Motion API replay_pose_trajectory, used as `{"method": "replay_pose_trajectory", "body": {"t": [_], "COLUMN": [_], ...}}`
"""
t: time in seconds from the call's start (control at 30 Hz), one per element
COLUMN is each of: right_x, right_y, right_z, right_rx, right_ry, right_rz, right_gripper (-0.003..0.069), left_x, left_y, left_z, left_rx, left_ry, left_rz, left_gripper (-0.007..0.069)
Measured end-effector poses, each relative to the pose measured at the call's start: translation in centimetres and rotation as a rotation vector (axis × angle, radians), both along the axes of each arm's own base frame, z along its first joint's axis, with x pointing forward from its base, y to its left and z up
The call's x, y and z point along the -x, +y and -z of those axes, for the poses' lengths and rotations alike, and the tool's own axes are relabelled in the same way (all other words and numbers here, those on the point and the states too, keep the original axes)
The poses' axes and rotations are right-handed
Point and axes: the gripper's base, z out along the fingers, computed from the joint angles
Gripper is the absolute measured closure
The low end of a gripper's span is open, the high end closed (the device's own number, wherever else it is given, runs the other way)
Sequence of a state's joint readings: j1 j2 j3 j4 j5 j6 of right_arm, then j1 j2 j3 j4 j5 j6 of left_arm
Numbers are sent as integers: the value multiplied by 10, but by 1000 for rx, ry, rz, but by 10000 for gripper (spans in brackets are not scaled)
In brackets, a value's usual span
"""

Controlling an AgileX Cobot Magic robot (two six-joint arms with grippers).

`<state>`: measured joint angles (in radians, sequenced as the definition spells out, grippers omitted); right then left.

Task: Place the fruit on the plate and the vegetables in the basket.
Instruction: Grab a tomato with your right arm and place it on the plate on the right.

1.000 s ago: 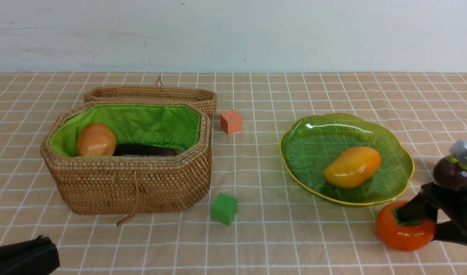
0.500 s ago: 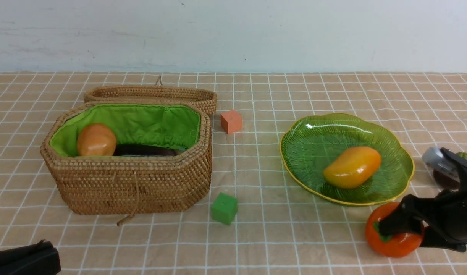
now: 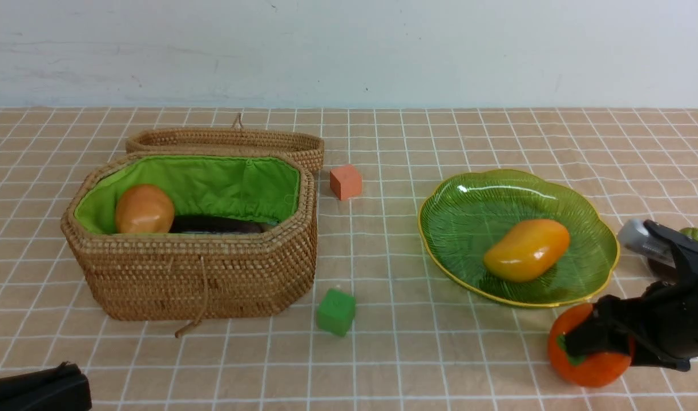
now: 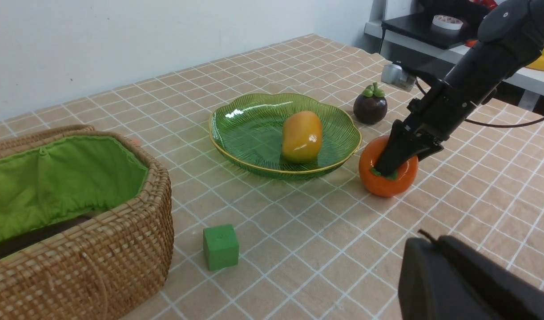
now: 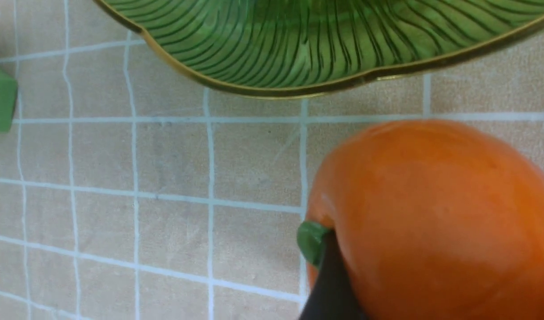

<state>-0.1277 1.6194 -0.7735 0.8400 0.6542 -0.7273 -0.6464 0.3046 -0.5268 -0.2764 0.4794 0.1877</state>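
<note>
Right tool (image 3: 579,343) was clamped on round orange persimmon (image 3: 589,369) beside translucent green ribbed plate (image 3: 485,197) (dark purple mangosteen (image 4: 369,110) nearby); left tool (image 3: 40,389) state indeterminate.

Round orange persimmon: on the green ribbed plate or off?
Off. The persimmon sits on checked tablecloth just beside the plate, right pincer around it.

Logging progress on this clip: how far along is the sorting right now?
Done: mango on the plate; potato and eggplant in the basket. In hand: the right hand grips the persimmon, on the cloth beside the plate. Remaining: mangosteen, on the cloth behind that arm. No other vegetable shows; the basket wall may hide one.
</note>
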Motion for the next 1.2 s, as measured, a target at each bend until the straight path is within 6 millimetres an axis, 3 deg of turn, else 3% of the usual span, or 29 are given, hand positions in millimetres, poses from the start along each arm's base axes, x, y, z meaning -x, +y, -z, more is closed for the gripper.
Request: {"method": "replay_pose_trajectory", "body": {"t": [0.1, 0.23, 0.27, 0.4, 0.5, 0.57, 0.7, 0.8, 0.93, 1.2], "right_x": [3, 1, 1, -24, -46, -61, -77, -86, -89, -84], "right_y": [1, 2, 2, -8, -15, -18, -19, -20, -20, -24], "right_z": [-9, -58, -61, -88, -84, -68, -52, -43, -47, -75], "right_rx": [3, -43, -46, 0, 20, 8, -5, 9, 16, 55], "right_ry": [16, 18, 13, -173, -233, -200, -166, -160, -179, -227], "right_rz": [-44, 25, 36, 173, 247, 270, 275, 250, 233, 181], "right_gripper": [155, 155, 155, 155, 155, 155, 148, 43, -19, 16], "left_x": [0, -1, -1, -3, -3, -3, -3, -3, -3, -3], "left_y": [0, 0, 0, 2, 2, 2, 2, 2, 2, 2], "left_z": [0, -3, -3, -12, -14, -14, -14, -14, -14, -14], "left_rx": [0, 21, 26, 88, 101, 102, 102, 102, 102, 102], "left_ry": [0, -23, -29, -98, -112, -114, -114, -114, -114, -114], "left_rz": [0, -8, -10, -36, -41, -41, -41, -41, -41, -41], "left_gripper": [634, 634, 634, 634, 633, 633, 633, 633, 633, 633]}}
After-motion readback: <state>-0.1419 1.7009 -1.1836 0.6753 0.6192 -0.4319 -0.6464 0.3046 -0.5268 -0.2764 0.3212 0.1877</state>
